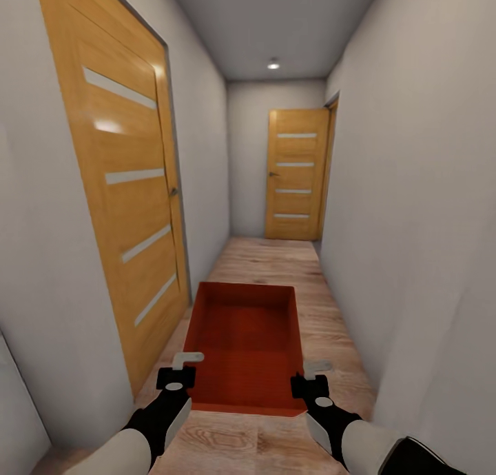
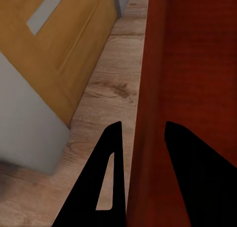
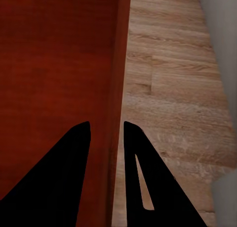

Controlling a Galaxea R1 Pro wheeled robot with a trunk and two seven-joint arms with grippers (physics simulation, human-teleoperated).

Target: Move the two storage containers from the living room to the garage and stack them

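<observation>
Left gripper (image 1: 180, 369) and right gripper (image 1: 311, 376) each pinch a side wall of the storage container (image 1: 246, 337); you carry stiff, smooth walls, likely slippery, so hold level.

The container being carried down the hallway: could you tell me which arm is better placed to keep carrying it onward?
Neither alone. The left gripper clamps the storage container's left wall and the right gripper its right wall, so both should carry together.
</observation>
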